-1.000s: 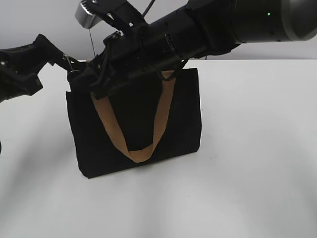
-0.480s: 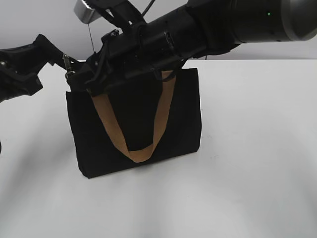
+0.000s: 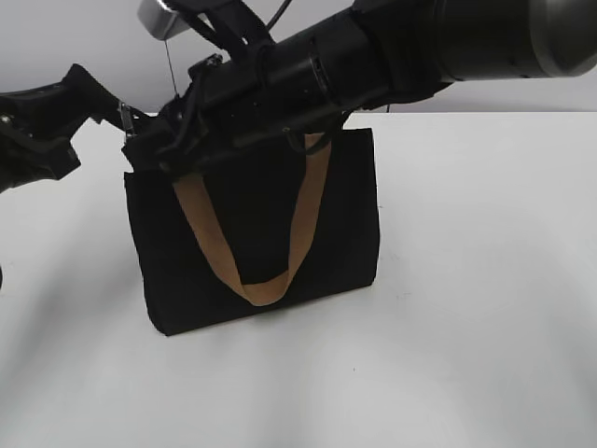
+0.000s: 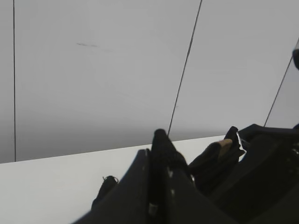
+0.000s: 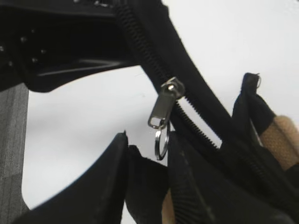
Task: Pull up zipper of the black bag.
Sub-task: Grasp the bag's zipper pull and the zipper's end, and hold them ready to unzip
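The black bag (image 3: 326,215) stands upright on the white table, with a tan strap (image 3: 213,241) hanging down its front. My left gripper (image 3: 104,110) is shut on a strip of black fabric at the bag's top left end, seen in the left wrist view (image 4: 159,151). My right gripper (image 3: 142,140) reaches across to that same end. In the right wrist view the zipper (image 5: 140,37) runs diagonally, and its silvery pull tab (image 5: 164,105) carries a ring (image 5: 161,143). The ring hangs between the spread fingers of my right gripper (image 5: 148,140), close to the right finger (image 5: 187,182).
The white table (image 3: 485,308) spreads around the bag, with a grey wall behind. My right arm (image 3: 401,56) lies over the bag's top edge and hides most of the zipper line in the exterior view.
My right arm has shifted slightly left along the bag's top. The silvery pull tab has moved a little left and up, towards my left gripper. The bag and left arm stay put.
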